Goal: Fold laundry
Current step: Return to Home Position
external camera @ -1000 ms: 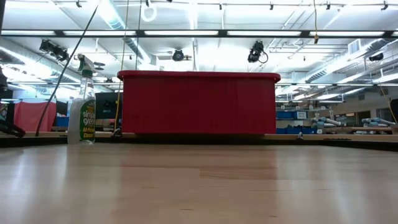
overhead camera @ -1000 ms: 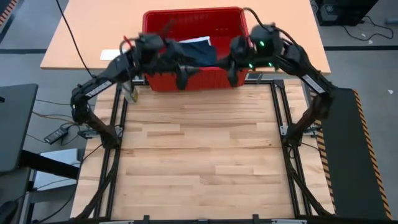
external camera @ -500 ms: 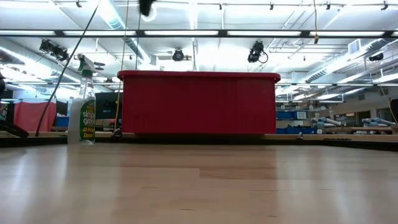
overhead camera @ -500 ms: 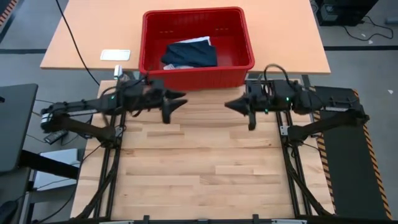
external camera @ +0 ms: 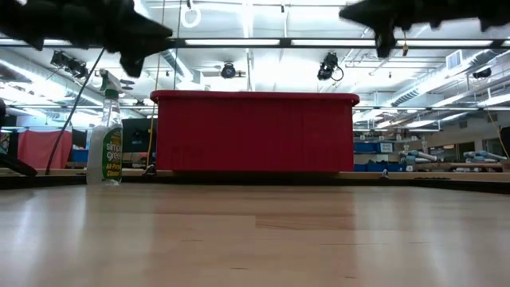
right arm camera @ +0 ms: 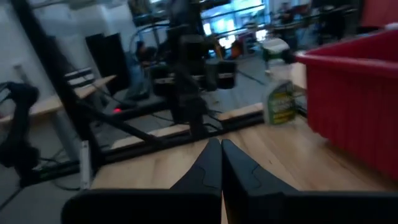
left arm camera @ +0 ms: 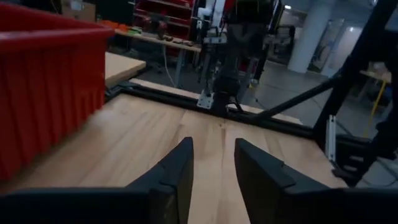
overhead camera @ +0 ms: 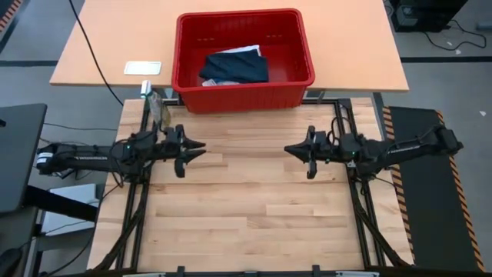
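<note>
Since only the high view looks down from above, counts are taken there: two tables, one basket, two arms, one pile of laundry, one spray bottle, one white card.

- Wooden worktable (overhead camera: 246,208), bare boards. Tan table (overhead camera: 100,46) butts against its far edge.
- Red basket (overhead camera: 181,54) stands on the tan table, at the edge nearest the worktable.
- My left arm (overhead camera: 92,152) and right arm (overhead camera: 407,145) each lie low and level, reaching inward from opposite sides so the grippers face each other, well apart, short of the basket.
- Laundry (overhead camera: 237,68): one folded dark pile with a white edge showing, inside the basket. The low view gives only the basket's (external camera: 255,131) front wall, so the pile is hidden there, and my arms are just dark shapes along the top.
- Spray bottle (overhead camera: 156,106) sits just off the basket's left corner; it also shows in the low view (external camera: 105,131) and the right wrist view (right arm camera: 278,99), but not the left wrist view.
- White card (overhead camera: 143,68) lies on the tan table, left of the basket.
- Left gripper (overhead camera: 201,145): in its wrist view (left arm camera: 213,144) the jaws stand a narrow gap apart, holding nothing.
- Right gripper (overhead camera: 288,148): in its wrist view (right arm camera: 216,144) the jaws are pressed together, holding nothing.
</note>
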### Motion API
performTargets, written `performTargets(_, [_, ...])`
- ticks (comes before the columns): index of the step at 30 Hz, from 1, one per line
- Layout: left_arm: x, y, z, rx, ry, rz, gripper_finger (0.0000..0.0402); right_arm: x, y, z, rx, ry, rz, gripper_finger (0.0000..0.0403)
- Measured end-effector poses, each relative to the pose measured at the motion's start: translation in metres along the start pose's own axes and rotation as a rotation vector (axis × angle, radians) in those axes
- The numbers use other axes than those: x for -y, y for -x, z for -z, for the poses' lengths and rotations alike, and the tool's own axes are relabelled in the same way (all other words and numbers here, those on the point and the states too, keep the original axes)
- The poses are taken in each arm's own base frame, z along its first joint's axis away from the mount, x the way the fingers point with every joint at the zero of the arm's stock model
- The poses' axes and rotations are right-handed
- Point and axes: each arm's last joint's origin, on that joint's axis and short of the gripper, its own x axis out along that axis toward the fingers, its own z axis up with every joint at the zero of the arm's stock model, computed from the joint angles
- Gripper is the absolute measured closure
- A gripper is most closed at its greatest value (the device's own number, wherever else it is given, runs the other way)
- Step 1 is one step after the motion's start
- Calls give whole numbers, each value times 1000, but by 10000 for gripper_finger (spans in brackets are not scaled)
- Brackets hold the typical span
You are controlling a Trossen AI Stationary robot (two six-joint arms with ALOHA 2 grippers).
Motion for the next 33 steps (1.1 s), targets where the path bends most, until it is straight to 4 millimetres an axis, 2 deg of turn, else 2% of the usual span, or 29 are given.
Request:
performTargets(3, [-3,9,14,39,29,11,293,4,7,19,48,-17,73,402])
performTargets(5, [-4,17,16,135,20,27,305,6,14,28,48,10,93,402])
performTargets(9, [-10,33,26,227,38,-1,336,11,26,46,-14,95,76,402])
performTargets(13, [-12,45,33,256,45,-1,363,17,39,57,-51,69,74,402])
performTargets(23, [-15,62,47,142,-23,-12,388,28,68,73,44,-4,56,403])
performTargets(33, [-17,63,56,63,-32,-31,389,38,78,95,67,-71,43,403])
